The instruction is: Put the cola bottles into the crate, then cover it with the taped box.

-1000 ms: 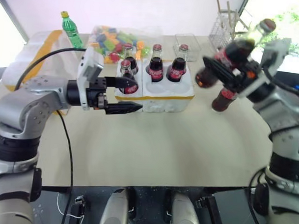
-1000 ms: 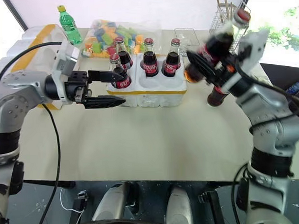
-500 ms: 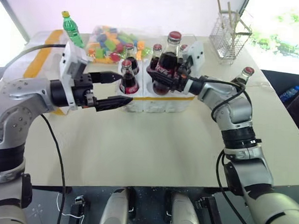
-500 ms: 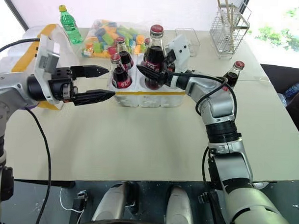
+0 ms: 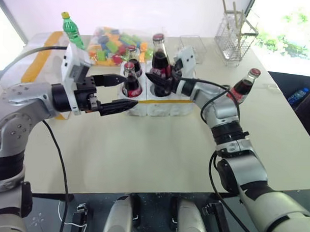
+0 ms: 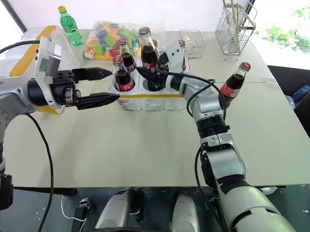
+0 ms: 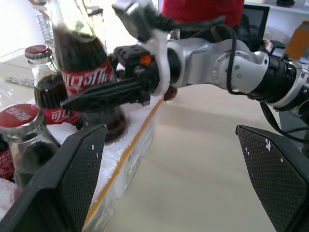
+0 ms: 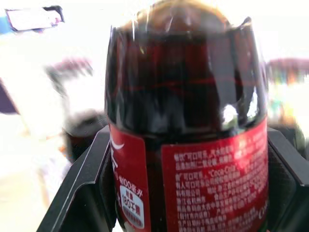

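Red-labelled cola bottle sits clamped in the right gripper; left gripper gapes.

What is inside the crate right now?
The crate holds cola bottles upright in its wells, and the right pincer has another bottle at a front well. The wells' bottoms are hidden, so its seating cannot be told. One bottle stands outside.

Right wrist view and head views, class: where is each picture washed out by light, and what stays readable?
Right wrist view: the background behind the held cola bottle is bleached and blurred, with a glare spot on the glass; its red label stays legible. Left eye view: window light burns out the top right corner behind the wire rack; the crate stays clear.
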Tool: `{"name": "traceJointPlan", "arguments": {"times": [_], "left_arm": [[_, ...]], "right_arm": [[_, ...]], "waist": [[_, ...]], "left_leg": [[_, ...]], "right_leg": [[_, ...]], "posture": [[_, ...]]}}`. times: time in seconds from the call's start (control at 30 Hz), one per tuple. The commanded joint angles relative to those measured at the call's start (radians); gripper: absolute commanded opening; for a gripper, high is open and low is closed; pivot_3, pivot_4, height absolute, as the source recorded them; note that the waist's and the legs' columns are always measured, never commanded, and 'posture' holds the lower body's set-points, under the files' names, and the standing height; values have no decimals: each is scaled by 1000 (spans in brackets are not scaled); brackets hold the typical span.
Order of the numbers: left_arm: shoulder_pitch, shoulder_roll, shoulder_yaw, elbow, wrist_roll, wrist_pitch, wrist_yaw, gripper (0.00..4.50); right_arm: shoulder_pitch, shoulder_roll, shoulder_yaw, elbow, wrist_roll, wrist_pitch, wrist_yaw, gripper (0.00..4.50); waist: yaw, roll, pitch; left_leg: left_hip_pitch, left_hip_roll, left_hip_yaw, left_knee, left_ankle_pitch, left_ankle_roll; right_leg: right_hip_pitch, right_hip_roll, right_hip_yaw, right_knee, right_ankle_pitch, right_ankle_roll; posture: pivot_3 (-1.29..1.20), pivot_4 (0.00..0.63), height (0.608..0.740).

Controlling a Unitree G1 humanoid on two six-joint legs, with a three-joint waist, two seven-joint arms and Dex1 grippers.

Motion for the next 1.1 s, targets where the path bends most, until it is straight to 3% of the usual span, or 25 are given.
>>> {"name": "traceJointPlan", "arguments": {"times": [0.03, 0.33, 0.4, 0.47, 0.9, 1.1], "left_arm": [[-6, 9, 12, -24, -10, -16, -1, 4500], [-8, 4, 1, -19, -4, -23, -3, 4500], [-11, 1, -5, -15, -1, -26, -3, 4500], [-16, 0, -9, -11, 0, -28, -4, 4500], [-35, -5, -29, 16, 9, -41, -15, 4500], [-34, -4, -27, 18, 9, -40, -17, 4500]], "right_arm": [[-34, -2, -28, -5, -13, -42, 6, 2858], [14, 1, -20, -56, -11, -8, 31, 2858], [29, 1, -31, -93, 13, 19, 42, 3904], [42, 0, -42, -130, 32, 47, 51, 4480], [73, -2, -38, -180, 4, 52, 26, 4480], [52, -8, 30, -195, -44, 64, 59, 4480]], "waist": [[-1, 0, 0], [0, 0, 0], [-1, 0, 0], [-3, 0, 0], [-4, 0, 0], [-6, 0, 0]], "left_leg": [[0, 0, 0, 0, 0, 0], [1, -1, 0, 0, 0, 0], [0, -1, 0, 0, 0, 0], [1, -1, 0, 0, 0, 0], [1, -1, 0, 0, 0, 0], [1, -1, 0, 0, 0, 0]], "right_leg": [[0, 0, 0, 0, 0, 0], [1, 0, 0, 0, 0, 0], [1, 0, 0, 0, 0, 0], [1, 0, 0, 0, 0, 0], [1, 1, 0, -1, 0, 0], [0, 1, 0, -1, 0, 0]], "posture": [[0, 150, 736], [0, 150, 736], [0, 150, 736], [0, 150, 736], [0, 150, 736], [0, 150, 736]]}}
